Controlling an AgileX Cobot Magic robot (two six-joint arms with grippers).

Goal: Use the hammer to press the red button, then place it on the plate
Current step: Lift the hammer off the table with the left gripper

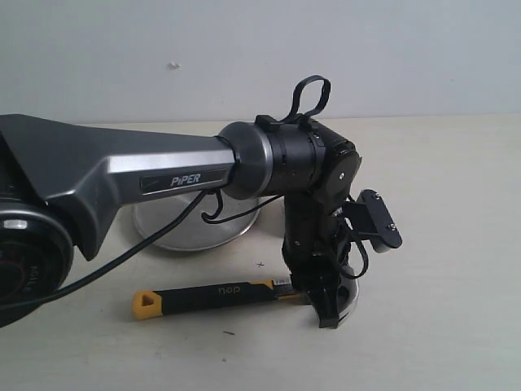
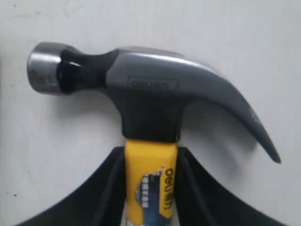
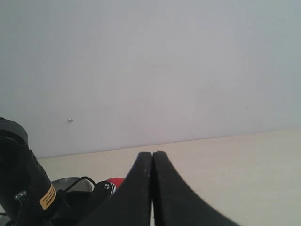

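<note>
Weight sits headward in the stiff, dark-headed, black-and-yellow-handled claw hammer [image 1: 213,293] lying flat on the pale table [image 1: 440,326] near the round silver metal plate [image 1: 191,236], so the left gripper [image 2: 150,157], clamped on its yellow neck, looks well placed.

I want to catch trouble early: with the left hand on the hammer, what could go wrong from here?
1. The left hand clamps the hammer at its yellow neck beside the head, so the long handle may sag or twist when lifted.
2. The plate lies near that handle; a swing might knock it.
3. Only a sliver of the red button shows, so aiming may be off.
</note>
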